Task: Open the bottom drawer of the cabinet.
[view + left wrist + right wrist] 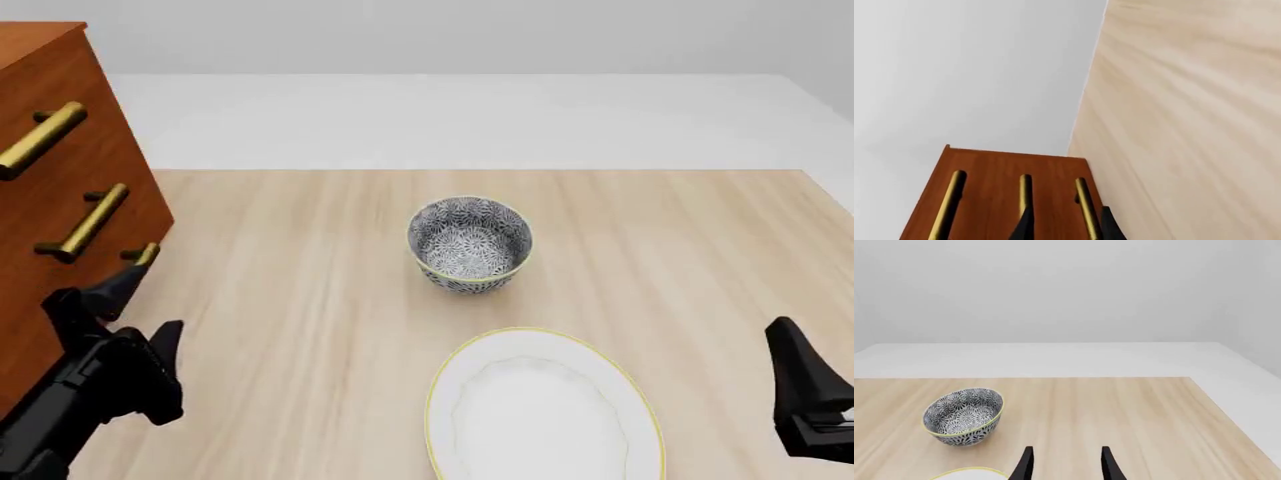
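The cabinet [60, 90] is a reddish-brown wooden chest at the table's far left, with three brass bar handles. The bottom drawer [27, 310] is the lowest one, and its handle [142, 255] shows just above the tabletop. My left gripper [144, 305] stands open right at that handle. In the left wrist view the bottom drawer [1062, 182] shows, and the left gripper [1066, 226] has its black fingers on either side of the handle [1084, 202], not closed on it. My right gripper [801, 375] hangs open at the near right with nothing in it; its fingers [1024, 465] show apart.
A patterned blue-and-white bowl [469, 243] stands mid-table. A white plate with a yellow rim [541, 410] lies nearer the front. The light wooden table [307, 300] ends at a white floor behind. The bowl [964, 415] also shows in the right wrist view.
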